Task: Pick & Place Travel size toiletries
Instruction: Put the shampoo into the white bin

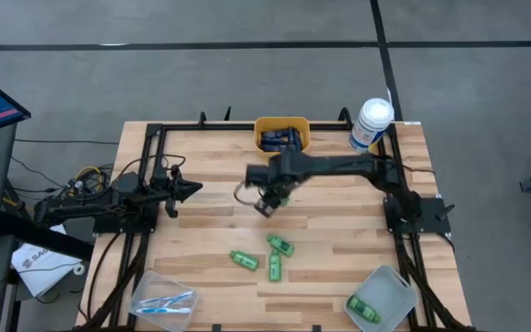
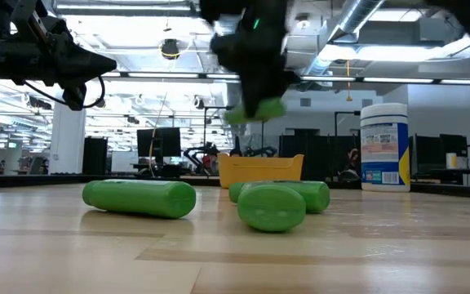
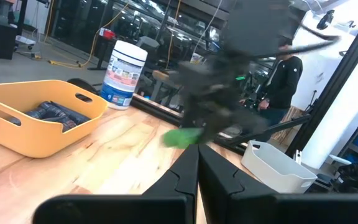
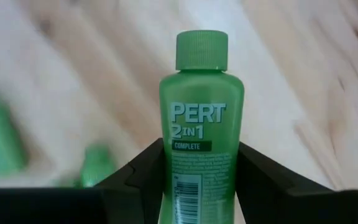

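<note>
My right gripper (image 1: pixel 267 205) hangs over the middle of the table, shut on a small green bottle (image 4: pixel 199 124) labelled PERT 2 in 1, which also shows in the low view as a green bottle (image 2: pixel 255 110) in the air. Three more green bottles (image 1: pixel 242 260) (image 1: pixel 280 244) (image 1: pixel 275 267) lie on their sides on the wood nearer the front edge. Dark navy tubes (image 1: pixel 282 139) lie in a yellow bin (image 1: pixel 282 122) at the far edge. My left gripper (image 1: pixel 192 190) waits shut at the table's left, touching nothing. My right gripper pinches the green bottle's body (image 4: pixel 166 168) between its two fingers (image 4: pixel 138 177), one on each side, below the label's large lettering. The fingers point down from above. The bottle's cap (image 4: pixel 201 51) points away from the wrist, and the bottle hangs clear of the table.
A white canister with a blue label (image 1: pixel 370 123) stands at the far right corner. A grey bin (image 1: pixel 393 284) at the front right holds one green bottle (image 1: pixel 362 309). A clear bin (image 1: pixel 146 288) at the front left holds toothbrushes (image 1: pixel 166 302). Bare wood lies between the arms.
</note>
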`<move>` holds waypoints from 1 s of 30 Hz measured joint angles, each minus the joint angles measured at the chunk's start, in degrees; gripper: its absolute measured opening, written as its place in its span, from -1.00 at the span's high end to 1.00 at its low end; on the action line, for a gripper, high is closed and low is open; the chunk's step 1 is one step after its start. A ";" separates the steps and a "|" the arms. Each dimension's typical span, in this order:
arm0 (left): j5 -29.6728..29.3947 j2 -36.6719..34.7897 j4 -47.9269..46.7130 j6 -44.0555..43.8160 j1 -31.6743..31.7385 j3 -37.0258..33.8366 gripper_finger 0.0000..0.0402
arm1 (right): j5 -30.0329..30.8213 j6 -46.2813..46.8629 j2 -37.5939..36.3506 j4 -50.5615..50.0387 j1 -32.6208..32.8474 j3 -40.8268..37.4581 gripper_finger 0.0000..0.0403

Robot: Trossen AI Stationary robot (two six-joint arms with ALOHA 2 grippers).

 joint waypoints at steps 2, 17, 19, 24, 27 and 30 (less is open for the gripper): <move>0.02 0.01 0.00 0.01 0.00 0.00 1.00 | 2.08 2.53 -1.85 -4.31 3.40 0.05 0.26; 0.17 0.23 0.35 -0.01 0.01 0.00 1.00 | -5.62 44.09 -11.46 -15.29 31.61 -12.89 0.22; 0.15 0.38 0.48 0.00 0.00 0.00 1.00 | -9.81 52.44 -13.88 -11.39 36.12 -18.02 0.20; -0.05 1.61 1.34 -0.01 0.01 0.02 1.00 | -15.05 67.75 -19.46 -4.17 47.06 -28.87 0.18; -0.08 2.16 1.11 -0.01 0.01 0.02 1.00 | -14.99 71.19 -21.95 -1.10 51.41 -32.60 0.19; -0.04 2.84 1.44 -0.01 0.01 0.02 1.00 | -16.38 71.49 -22.31 1.86 53.24 -35.74 0.21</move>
